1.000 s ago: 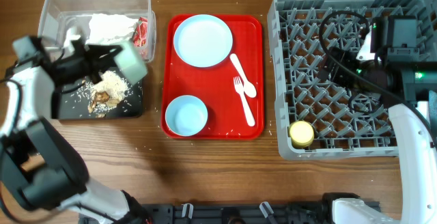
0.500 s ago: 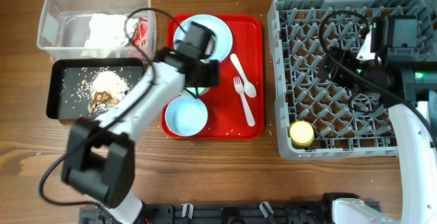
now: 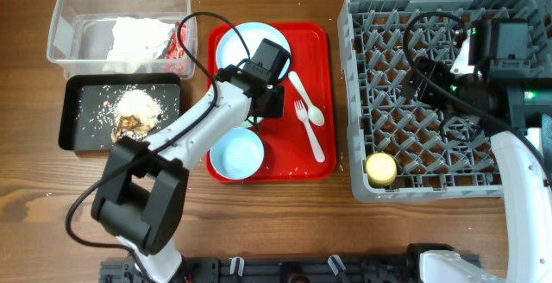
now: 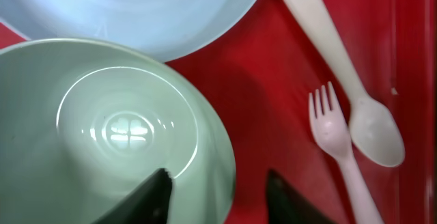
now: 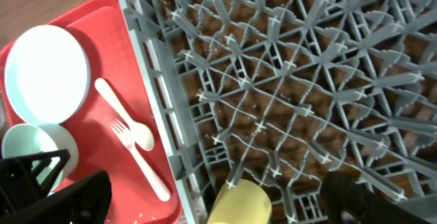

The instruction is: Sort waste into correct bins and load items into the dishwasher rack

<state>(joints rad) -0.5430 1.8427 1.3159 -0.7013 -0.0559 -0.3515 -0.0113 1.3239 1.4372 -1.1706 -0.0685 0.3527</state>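
Note:
My left gripper [image 3: 271, 102] hangs over the red tray, opening around the rim of the pale green bowl [image 4: 116, 125], one finger inside it and one outside [image 4: 222, 197]. The bowl looks empty. Beneath it lie the light blue plate [image 3: 235, 46], the white spoon [image 3: 307, 95] and fork [image 3: 309, 132], and the light blue bowl [image 3: 236, 152]. My right gripper [image 3: 483, 54] is wide open and empty above the grey dishwasher rack [image 3: 354, 102]. The yellow cup [image 3: 380, 169] lies in the rack's front left corner and also shows in the right wrist view [image 5: 239, 203].
The clear tub [image 3: 60, 24] at the back left holds the white napkin [image 3: 138, 34] and the red wrapper [image 3: 178, 41]. The black tray [image 3: 69, 119] in front of it holds rice and food scraps [image 3: 134, 115]. The red tray [image 3: 319, 41] sits between bins and rack.
My left gripper has carried the pale green bowl from over the black tray rightward to above the red tray. The right arm has not moved.

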